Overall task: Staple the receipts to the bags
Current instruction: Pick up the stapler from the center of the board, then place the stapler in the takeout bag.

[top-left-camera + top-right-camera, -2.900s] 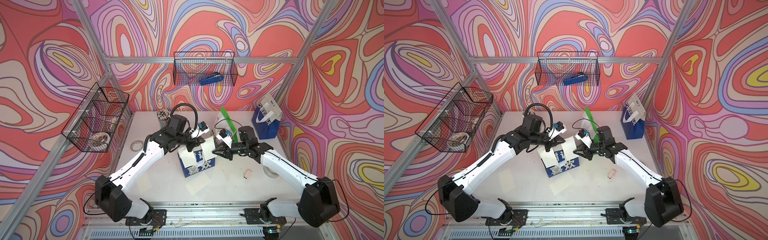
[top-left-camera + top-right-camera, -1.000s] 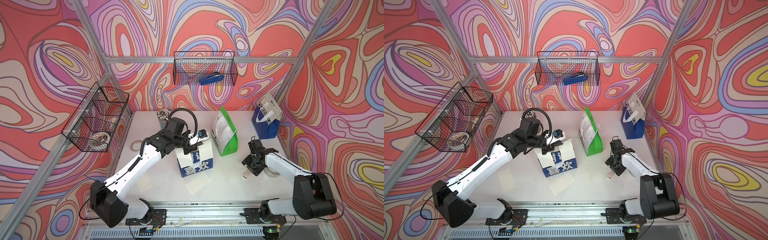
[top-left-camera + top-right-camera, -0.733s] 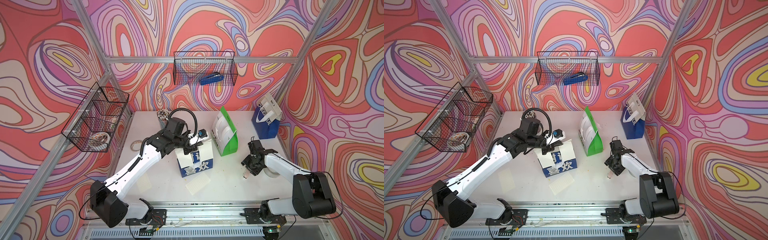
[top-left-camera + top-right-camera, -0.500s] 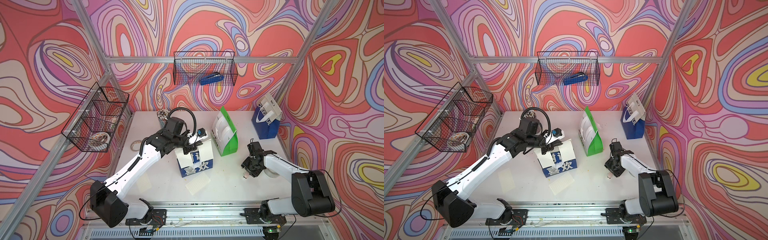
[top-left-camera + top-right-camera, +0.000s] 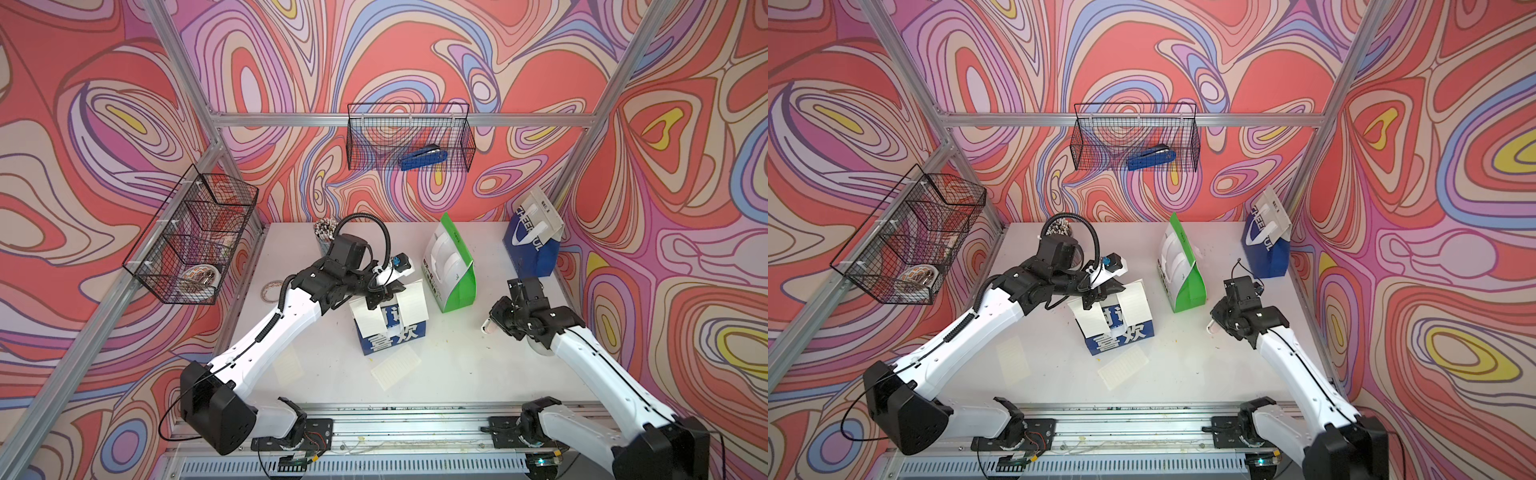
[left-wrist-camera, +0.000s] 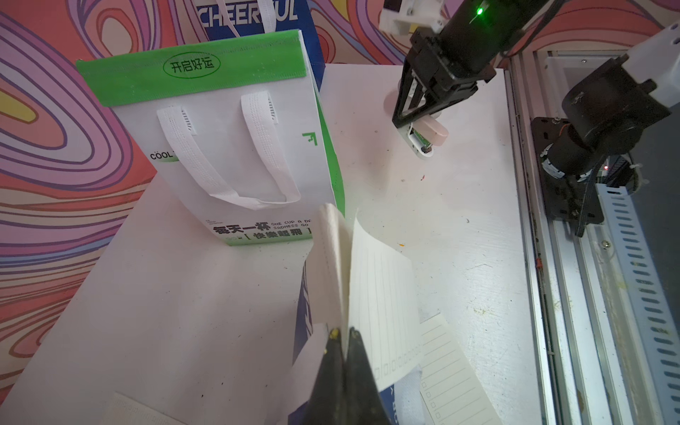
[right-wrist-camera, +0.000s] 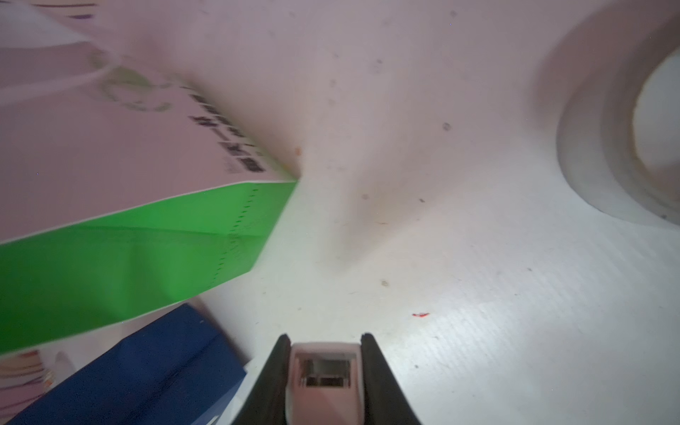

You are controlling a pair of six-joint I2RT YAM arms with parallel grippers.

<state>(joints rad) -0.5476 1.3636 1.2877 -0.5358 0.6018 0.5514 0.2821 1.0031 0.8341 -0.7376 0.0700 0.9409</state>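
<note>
My left gripper is pinched tight on a receipt, holding it against the rim of the blue Chinese-character bag at mid-table; my right gripper presses both sides of the small stapler lying on the table; I judge the hold shallow, so lifting could pivot or drop it; seconds ago this arm was up beside the bag, and its jaws have widened slightly since.

Left pincer clamped, right pincer gripping.
</note>
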